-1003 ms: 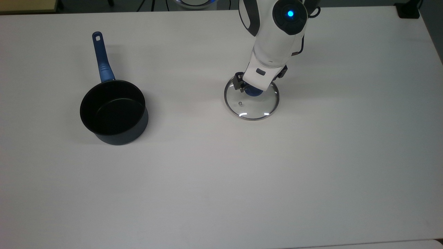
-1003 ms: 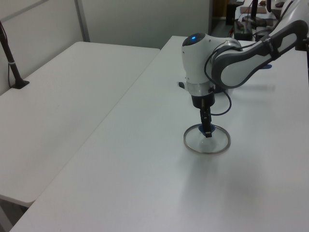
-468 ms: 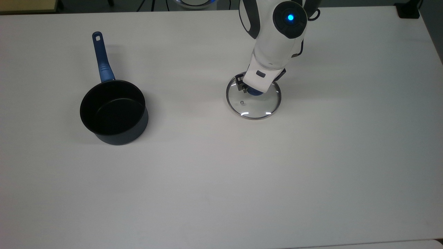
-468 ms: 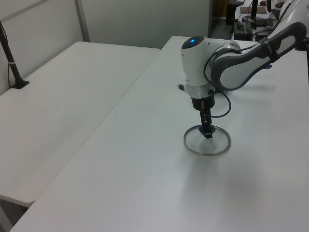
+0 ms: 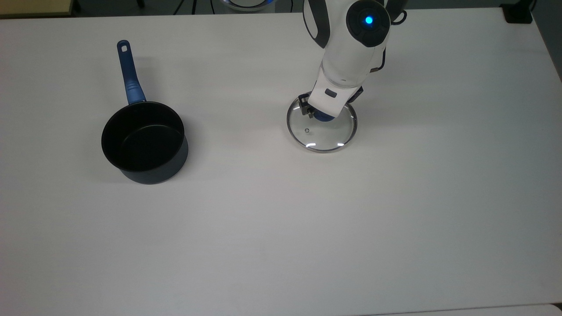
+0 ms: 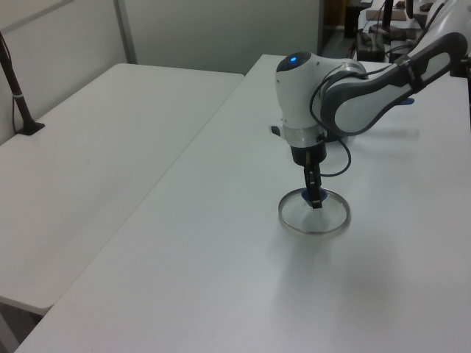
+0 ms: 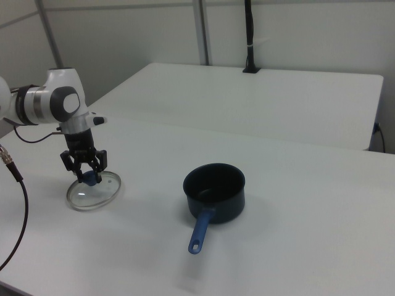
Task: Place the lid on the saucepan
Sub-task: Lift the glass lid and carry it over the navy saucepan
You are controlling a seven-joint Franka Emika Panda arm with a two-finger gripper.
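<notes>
Sitting on counter [image 5: 281, 228]: saucepan [image 5: 145, 142], empty, far off to the top view's left of the end effector, handle pointing away.
Lid [image 5: 327, 134]: tilted, just coming off the counter, right under the end effector.
End effector [image 7: 86, 174]: fingers closed around the lid's blue knob [image 7: 90, 179].

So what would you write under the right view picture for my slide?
Robot gripper down at the glass lid's blue knob, with the empty saucepan waiting nearby.
</notes>
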